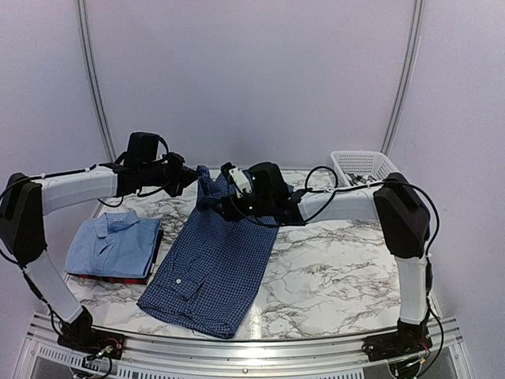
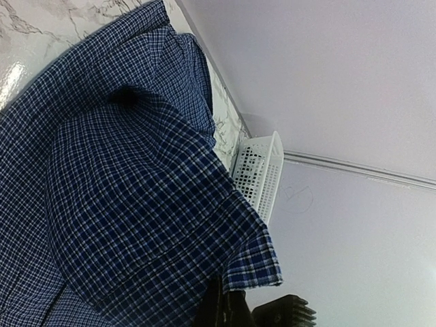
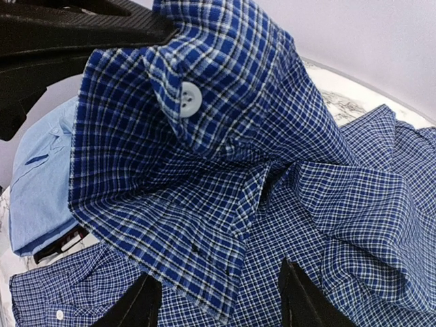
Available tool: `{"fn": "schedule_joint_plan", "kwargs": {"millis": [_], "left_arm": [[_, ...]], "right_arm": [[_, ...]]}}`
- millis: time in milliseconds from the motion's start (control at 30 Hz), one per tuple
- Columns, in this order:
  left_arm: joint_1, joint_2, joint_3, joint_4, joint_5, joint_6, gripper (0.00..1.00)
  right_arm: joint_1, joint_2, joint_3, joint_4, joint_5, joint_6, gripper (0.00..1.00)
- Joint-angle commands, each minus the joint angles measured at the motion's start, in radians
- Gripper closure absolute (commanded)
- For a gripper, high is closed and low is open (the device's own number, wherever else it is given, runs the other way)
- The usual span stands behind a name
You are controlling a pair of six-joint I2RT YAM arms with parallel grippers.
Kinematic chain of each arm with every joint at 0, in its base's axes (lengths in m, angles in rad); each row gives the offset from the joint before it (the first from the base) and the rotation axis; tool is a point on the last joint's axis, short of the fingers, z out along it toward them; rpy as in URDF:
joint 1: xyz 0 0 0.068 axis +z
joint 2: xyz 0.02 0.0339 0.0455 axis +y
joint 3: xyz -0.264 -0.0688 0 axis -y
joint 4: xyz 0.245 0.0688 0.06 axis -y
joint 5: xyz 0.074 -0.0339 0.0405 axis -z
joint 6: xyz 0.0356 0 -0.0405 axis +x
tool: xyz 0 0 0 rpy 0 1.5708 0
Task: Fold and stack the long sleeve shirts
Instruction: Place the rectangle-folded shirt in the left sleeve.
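The navy checked long sleeve shirt [image 1: 211, 264] lies lengthwise on the marble table [image 1: 339, 268]. Its far end is lifted. My left gripper [image 1: 192, 180] is shut on a buttoned edge of this cloth [image 3: 204, 102], and its dark fingers [image 2: 228, 310] pinch the fabric [image 2: 136, 204]. My right gripper [image 1: 229, 201] sits just beside it over the shirt, open. Its two fingertips [image 3: 133, 306] stand wide apart, with a hanging fold between and above them. A folded light blue shirt [image 1: 114, 241] rests on a dark red one [image 1: 110, 278] at the left.
A white lattice basket [image 1: 364, 166] stands at the back right corner, also in the left wrist view as a basket [image 2: 262, 170]. Bare marble lies right of the navy shirt. Pale walls close in behind and at both sides.
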State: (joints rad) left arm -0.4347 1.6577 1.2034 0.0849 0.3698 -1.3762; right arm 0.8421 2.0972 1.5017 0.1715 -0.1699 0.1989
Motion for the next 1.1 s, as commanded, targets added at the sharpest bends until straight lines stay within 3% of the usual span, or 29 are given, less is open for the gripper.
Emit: {"fn": "schedule_joint_plan", "kwargs": {"millis": [0,400,1067], "left_arm": [[-0.013,-0.025,0.033,0.018,0.029,0.027,1.0],[-0.025,-0.005,0.052,-0.048,0.057,0.097,1.0],[-0.027,0.052,0.047,-0.192,0.093,0.31,0.98]], "right_arm": [[0.002,0.005,0.026,0.011,0.022,-0.048,0.49],[0.013,-0.021,0.038,0.005,0.105,-0.12,0.97],[0.044,0.056,0.163,0.043,0.118,-0.1,1.0]]}}
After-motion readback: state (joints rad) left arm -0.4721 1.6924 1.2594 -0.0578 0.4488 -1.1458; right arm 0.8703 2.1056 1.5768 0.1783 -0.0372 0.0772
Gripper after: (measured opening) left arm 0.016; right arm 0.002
